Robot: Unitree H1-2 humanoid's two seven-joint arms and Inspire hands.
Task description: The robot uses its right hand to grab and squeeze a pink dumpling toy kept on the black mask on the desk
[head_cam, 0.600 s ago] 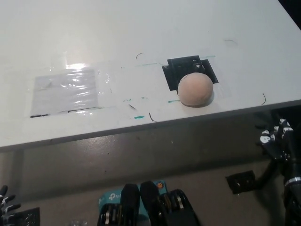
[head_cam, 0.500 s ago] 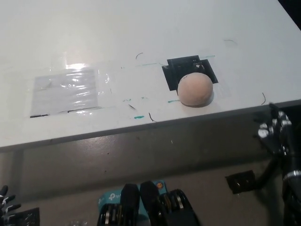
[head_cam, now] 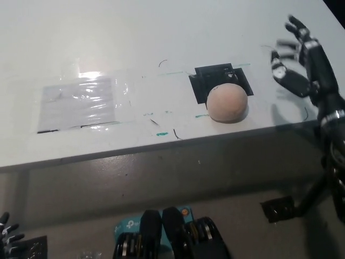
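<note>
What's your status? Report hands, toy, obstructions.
Right hand open, above desk, right of pink dumpling toy. Toy untouched on black mask. Left hand low, idle. Path clear.

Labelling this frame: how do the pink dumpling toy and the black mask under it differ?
The pink dumpling toy is rounded and stands up from the desk; the black mask is a flat square patch. The toy is pale pink, the mask black. The toy covers the mask's near right part. Both lie right of the clear plastic sheet.
</note>
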